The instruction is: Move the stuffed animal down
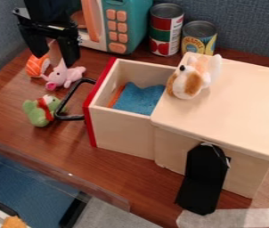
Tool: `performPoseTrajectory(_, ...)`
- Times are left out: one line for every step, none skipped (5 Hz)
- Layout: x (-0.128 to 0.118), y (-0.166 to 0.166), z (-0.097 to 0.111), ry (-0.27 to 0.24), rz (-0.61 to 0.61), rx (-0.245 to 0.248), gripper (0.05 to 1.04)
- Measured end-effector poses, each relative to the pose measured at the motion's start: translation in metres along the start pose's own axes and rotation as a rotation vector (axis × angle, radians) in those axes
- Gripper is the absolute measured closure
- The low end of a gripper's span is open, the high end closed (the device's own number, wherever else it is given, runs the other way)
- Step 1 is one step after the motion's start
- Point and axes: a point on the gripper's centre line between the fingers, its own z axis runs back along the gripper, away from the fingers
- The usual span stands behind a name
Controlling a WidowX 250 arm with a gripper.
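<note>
The black gripper [56, 59] hangs at the upper left, open, its two fingers apart. Just below it a pink stuffed animal [69, 76] lies on the table, close to the fingertips but not visibly held. A green stuffed animal [38, 112] with a red band lies farther down, left of the drawer handle. On top of the wooden box sits a brown and white stuffed animal [190, 79]. Which of them the task means, I cannot tell.
An orange and white sushi toy [37, 67] lies left of the pink animal. The wooden box [238, 107] has its red-fronted drawer pulled out, with blue cloth [138, 99] inside and a black handle [70, 117]. A toy microwave [125, 22] and two cans [165, 30] stand behind.
</note>
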Motion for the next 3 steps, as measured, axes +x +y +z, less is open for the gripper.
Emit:
performPoseTrajectory(-0.002,-0.002,-0.007,0.026,-0.002,-0.016,0.083)
performPoseTrajectory(0.008,-0.026,0.002,0.047,-0.116,-0.054,0.083)
performPoseTrajectory(0.030,-0.057,0.023,0.015,-0.264,-0.092,0.083)
